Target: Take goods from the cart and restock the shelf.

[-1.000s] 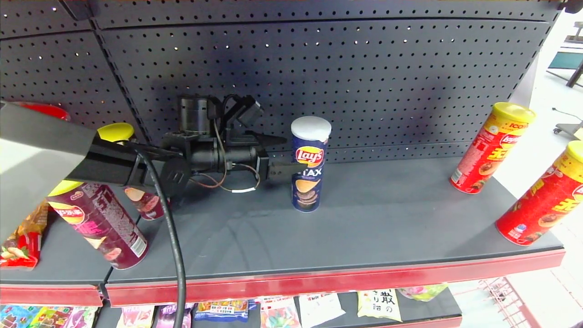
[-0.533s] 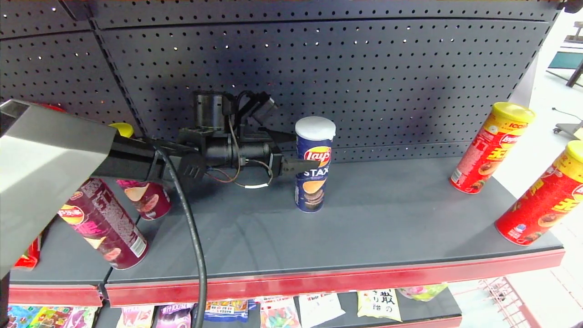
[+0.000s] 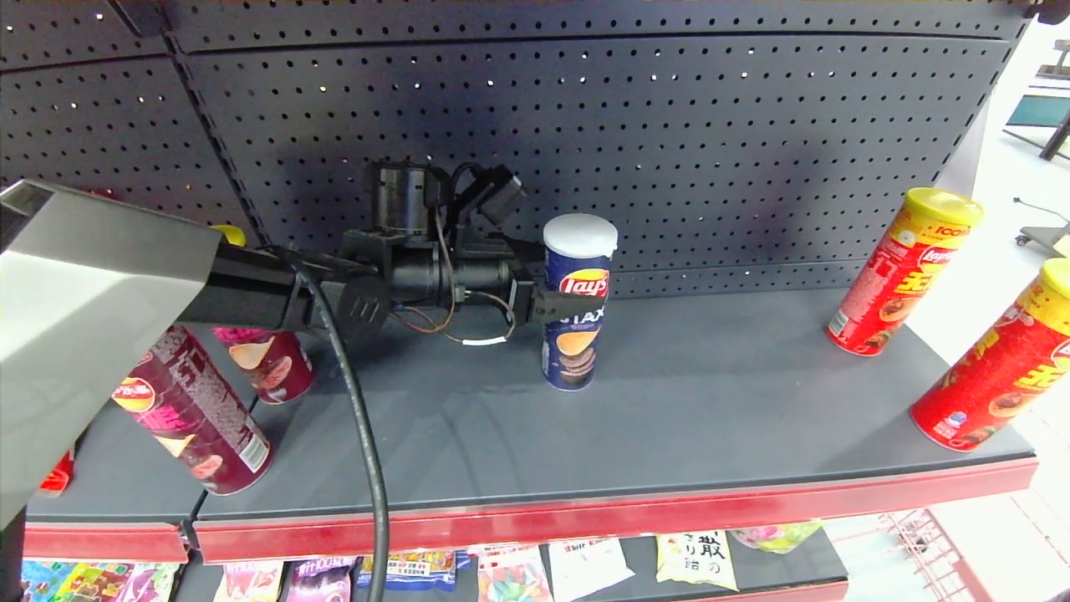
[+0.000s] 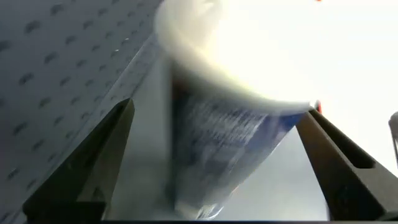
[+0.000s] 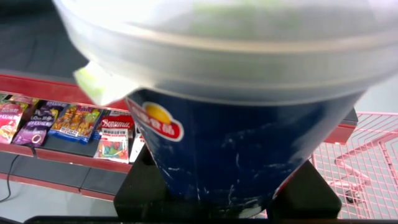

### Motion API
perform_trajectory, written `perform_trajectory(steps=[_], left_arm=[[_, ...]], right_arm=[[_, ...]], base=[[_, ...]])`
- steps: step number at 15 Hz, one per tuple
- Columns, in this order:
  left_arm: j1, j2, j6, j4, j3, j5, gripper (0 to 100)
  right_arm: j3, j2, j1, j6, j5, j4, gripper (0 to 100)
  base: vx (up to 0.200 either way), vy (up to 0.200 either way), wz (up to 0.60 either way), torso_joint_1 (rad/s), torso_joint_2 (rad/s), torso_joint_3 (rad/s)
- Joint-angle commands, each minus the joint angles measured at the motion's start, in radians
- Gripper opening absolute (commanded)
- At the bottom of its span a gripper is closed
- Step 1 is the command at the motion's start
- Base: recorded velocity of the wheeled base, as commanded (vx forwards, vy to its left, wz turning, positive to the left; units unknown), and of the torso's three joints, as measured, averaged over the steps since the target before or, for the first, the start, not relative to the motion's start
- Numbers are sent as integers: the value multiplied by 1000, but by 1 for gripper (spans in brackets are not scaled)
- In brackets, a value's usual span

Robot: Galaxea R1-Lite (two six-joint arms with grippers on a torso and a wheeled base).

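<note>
Left arm still moving in: blue can (image 3: 577,334) stands upright on shelf (image 3: 685,418) between fingers of left gripper (image 3: 568,278), spread wide w/ gaps both sides, gripping nothing. Next: move open gripper further in around can w/o knocking it. Right gripper (image 5: 227,194) clasps second blue can (image 5: 236,143).

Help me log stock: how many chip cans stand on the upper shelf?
5. A blue can in the middle; rear red can and front red can at the right end; front purple can and rear purple can at the left. The left arm may hide more.
</note>
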Motion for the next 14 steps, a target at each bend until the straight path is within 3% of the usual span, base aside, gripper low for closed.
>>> perform_trajectory(steps=[1, 6, 7, 12, 14], left_arm=[[-4, 0, -1, 25, -33, 4, 100], [-7, 27, -20, 44, -63, 28, 100], [-7, 36, -20, 44, -65, 29, 0], [-22, 32, -20, 64, -62, 17, 0], [-29, -6, -21, 65, -19, 0, 0]], right_arm=[[0, 1, 0, 0, 0, 0, 0], [2, 3, 0, 1, 0, 1, 0], [2, 3, 0, 4, 0, 1, 0], [5, 7, 0, 11, 2, 1, 0], [5, 7, 0, 11, 2, 0, 0]], base=[[0, 0, 0, 0, 0, 0], [0, 0, 0, 0, 0, 0], [0, 0, 0, 0, 0, 0], [0, 0, 0, 0, 0, 0], [0, 0, 0, 0, 0, 0]])
